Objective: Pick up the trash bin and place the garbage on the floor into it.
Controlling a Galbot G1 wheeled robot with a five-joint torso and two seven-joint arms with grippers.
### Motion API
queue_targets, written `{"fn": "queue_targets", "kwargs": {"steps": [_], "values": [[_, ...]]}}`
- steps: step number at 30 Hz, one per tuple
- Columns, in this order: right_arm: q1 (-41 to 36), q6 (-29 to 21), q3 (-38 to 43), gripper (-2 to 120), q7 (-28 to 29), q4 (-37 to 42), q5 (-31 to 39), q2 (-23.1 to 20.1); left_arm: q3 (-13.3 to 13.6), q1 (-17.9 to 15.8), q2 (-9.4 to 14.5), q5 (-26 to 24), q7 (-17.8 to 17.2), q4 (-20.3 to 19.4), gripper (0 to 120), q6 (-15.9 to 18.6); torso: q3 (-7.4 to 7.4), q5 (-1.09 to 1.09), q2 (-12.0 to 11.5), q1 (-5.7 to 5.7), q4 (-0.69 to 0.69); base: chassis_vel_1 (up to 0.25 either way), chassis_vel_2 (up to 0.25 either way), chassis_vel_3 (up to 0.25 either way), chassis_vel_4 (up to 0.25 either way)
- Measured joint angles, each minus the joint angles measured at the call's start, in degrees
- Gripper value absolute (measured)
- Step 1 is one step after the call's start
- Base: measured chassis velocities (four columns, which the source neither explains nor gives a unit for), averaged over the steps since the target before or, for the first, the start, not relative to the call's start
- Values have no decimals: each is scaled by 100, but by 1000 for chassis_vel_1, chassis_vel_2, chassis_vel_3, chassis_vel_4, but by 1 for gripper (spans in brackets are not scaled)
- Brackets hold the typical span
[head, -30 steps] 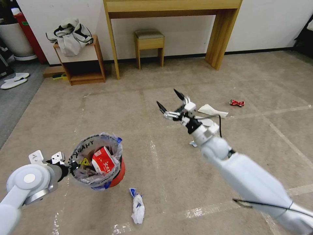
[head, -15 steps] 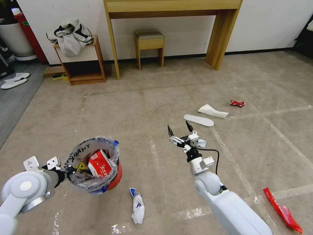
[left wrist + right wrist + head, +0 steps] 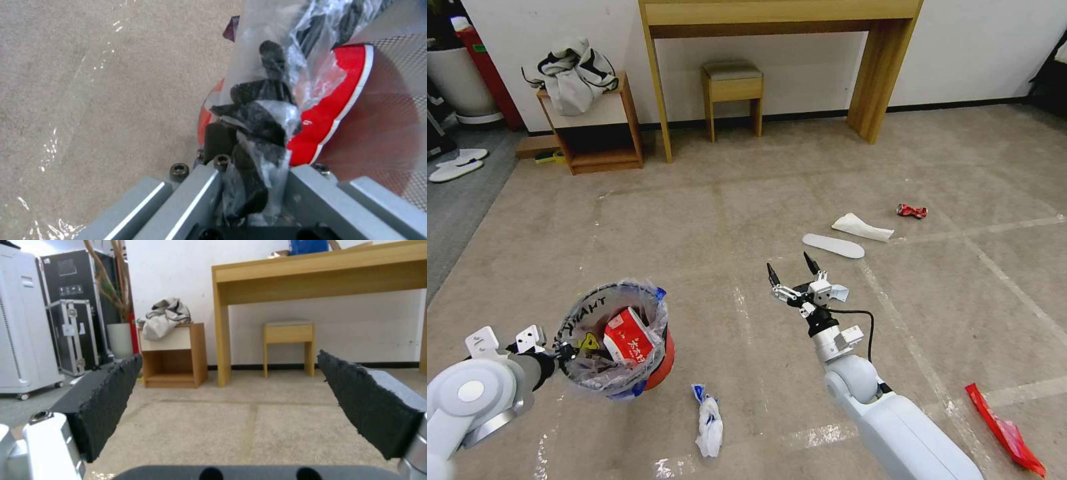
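The trash bin [image 3: 660,363], a red pail lined with a clear printed bag, is at the lower left of the head view. My left gripper [image 3: 564,350] is shut on its near rim and bag. The left wrist view shows the fingers [image 3: 249,133] pinching plastic against the rim [image 3: 329,113]. A red-and-white carton [image 3: 627,337] lies inside the bin. My right gripper [image 3: 789,265] hangs open over the floor [image 3: 727,220] with nothing between its pads [image 3: 106,400]. Garbage on the floor: a white-blue wrapper [image 3: 708,420], a flat white slipper [image 3: 832,245], a tissue [image 3: 862,227], a red can [image 3: 912,211] and a red wrapper [image 3: 1006,430].
A wooden desk [image 3: 887,73], a small stool [image 3: 732,83] and a low cabinet [image 3: 597,127] with clothes on it stand along the far wall. A white planter [image 3: 457,83] and a pair of slippers [image 3: 457,163] are on the grey strip at the far left.
My right arm has drawn back and lowered, its gripper still open, uncovering the slipper and the red wrapper. The bin in my left gripper has shifted slightly left and down.
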Motion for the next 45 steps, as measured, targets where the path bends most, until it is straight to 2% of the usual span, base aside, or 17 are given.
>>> {"fn": "queue_targets", "kwargs": {"steps": [13, 45], "values": [[18, 8, -85, 100, -20, -93, -59, 94, -1, 26, -14, 71, 54, -24, 0, 4, 0, 0, 0, 0, 0, 0, 0, 0, 0], [349, 26, -610, 100, -81, -388, -97, -19, -32, 99, -79, 199, 162, -44, 0, 35, 0, 1, 0, 0, 0, 0, 0, 0, 0]]}}
